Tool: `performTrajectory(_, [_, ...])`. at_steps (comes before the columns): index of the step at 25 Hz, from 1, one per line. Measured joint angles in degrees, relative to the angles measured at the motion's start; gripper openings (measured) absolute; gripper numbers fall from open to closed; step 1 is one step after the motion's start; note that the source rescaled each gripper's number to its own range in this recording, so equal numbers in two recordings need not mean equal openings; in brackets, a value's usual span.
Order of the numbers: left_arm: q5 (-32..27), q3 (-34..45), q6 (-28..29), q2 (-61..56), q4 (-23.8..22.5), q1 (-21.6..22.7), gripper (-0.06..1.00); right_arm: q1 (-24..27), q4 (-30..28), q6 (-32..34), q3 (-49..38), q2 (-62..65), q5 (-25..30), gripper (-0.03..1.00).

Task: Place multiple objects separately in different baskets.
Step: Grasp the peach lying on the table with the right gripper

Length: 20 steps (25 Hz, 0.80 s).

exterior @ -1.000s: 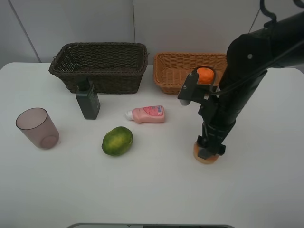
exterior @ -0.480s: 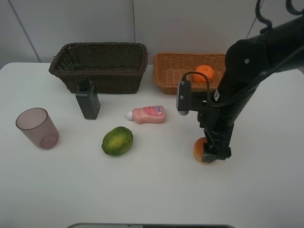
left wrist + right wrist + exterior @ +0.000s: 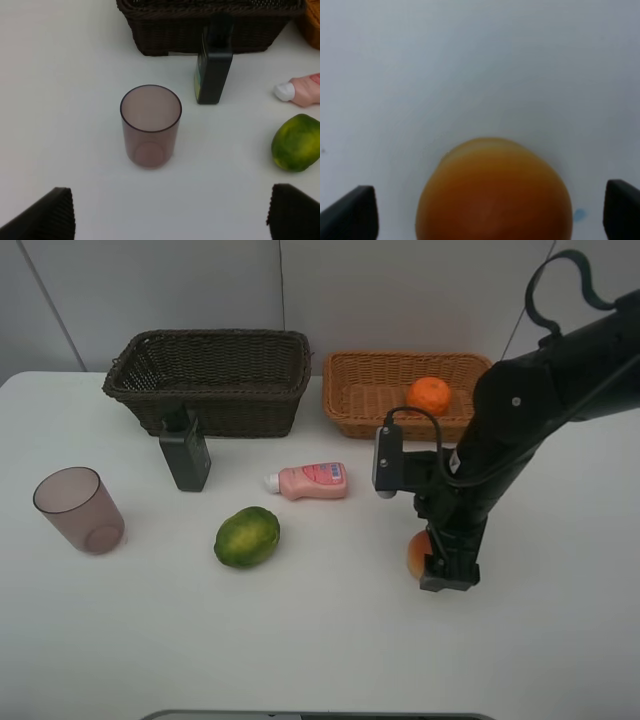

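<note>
A red-orange round fruit [image 3: 415, 554] lies on the white table, partly hidden by my right gripper [image 3: 447, 565]. In the right wrist view the fruit [image 3: 492, 192] sits between the open fingers [image 3: 351, 214], which stand apart from it; the gripper [image 3: 490, 216] is low over the table. An orange [image 3: 430, 395] lies in the light tan basket [image 3: 352, 390]. The dark brown basket [image 3: 210, 375] holds nothing I can see. In front of it are a dark green bottle [image 3: 185, 452], a pink bottle [image 3: 312, 481], a green fruit [image 3: 247, 536] and a purple-brown cup [image 3: 78, 510]. My left gripper [image 3: 172, 215] is open, hovering short of the cup [image 3: 150, 125].
The left wrist view also shows the dark green bottle [image 3: 215, 65], the green fruit [image 3: 297, 142], the pink bottle's cap [image 3: 286, 91] and the dark basket's front wall [image 3: 170, 35]. The right arm's dark body [image 3: 520, 420] stands in front of the tan basket's right end.
My right arm has dropped lower around the red-orange fruit, uncovering the orange in the tan basket. The other objects have not moved.
</note>
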State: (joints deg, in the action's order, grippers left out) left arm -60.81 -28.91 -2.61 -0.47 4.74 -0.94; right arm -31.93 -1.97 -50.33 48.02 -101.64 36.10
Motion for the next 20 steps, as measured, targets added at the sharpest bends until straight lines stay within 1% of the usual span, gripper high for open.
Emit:
performTrajectory(7, [0.0, 0.0, 0.0, 0.0, 0.0, 0.0, 0.99, 0.3, -0.2, -0.1, 0.0, -3.1, -0.8, 1.00])
performTrajectory(15, [0.0, 0.0, 0.0, 0.0, 0.0, 0.0, 0.99, 0.3, -0.2, 0.0, 0.0, -3.3, -2.0, 0.99])
performTrajectory(17, [0.0, 0.0, 0.0, 0.0, 0.0, 0.0, 0.99, 0.3, -0.2, 0.0, 0.0, -3.3, -2.5, 0.94])
performTrajectory(18, [0.0, 0.0, 0.0, 0.0, 0.0, 0.0, 0.99, 0.3, -0.2, -0.1, 0.0, -3.3, -2.6, 0.89])
performTrajectory(20, [0.0, 0.0, 0.0, 0.0, 0.0, 0.0, 0.99, 0.3, -0.2, -0.1, 0.0, -3.3, -2.6, 0.77])
